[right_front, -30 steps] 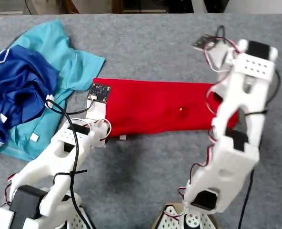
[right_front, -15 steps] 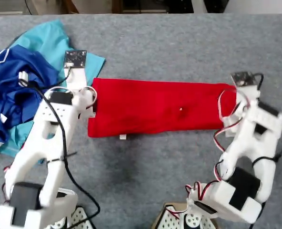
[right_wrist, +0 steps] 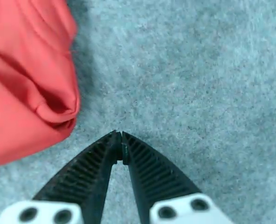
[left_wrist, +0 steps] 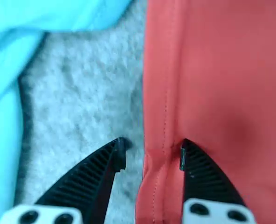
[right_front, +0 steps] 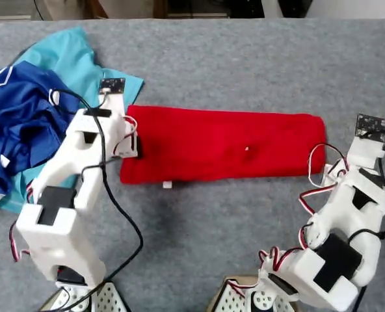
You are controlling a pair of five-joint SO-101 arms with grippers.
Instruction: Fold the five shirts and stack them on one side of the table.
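Observation:
A red shirt point(right_front: 222, 147) lies folded into a long band across the middle of the grey table. My left gripper point(left_wrist: 152, 154) stands open astride the band's left edge point(left_wrist: 159, 140), one finger on the felt, the other on the red cloth. The left arm point(right_front: 82, 162) stands over that end. My right gripper point(right_wrist: 120, 147) is shut with nothing in it, on bare felt just off the band's right end point(right_wrist: 31, 84). The right arm point(right_front: 352, 195) sits at the lower right. A dark blue shirt point(right_front: 20, 123) lies crumpled on a teal shirt point(right_front: 95, 78) at the far left.
The teal shirt's sleeve point(left_wrist: 58, 14) reaches close to the red band's left end. Bare grey felt point(right_front: 218, 58) stretches behind the red band and in front of it. The arm bases point(right_front: 244, 299) stand at the near edge.
The left arm moved from the band's near-left corner up to its left edge. The right arm dropped back from over the band's right end to the felt at the lower right.

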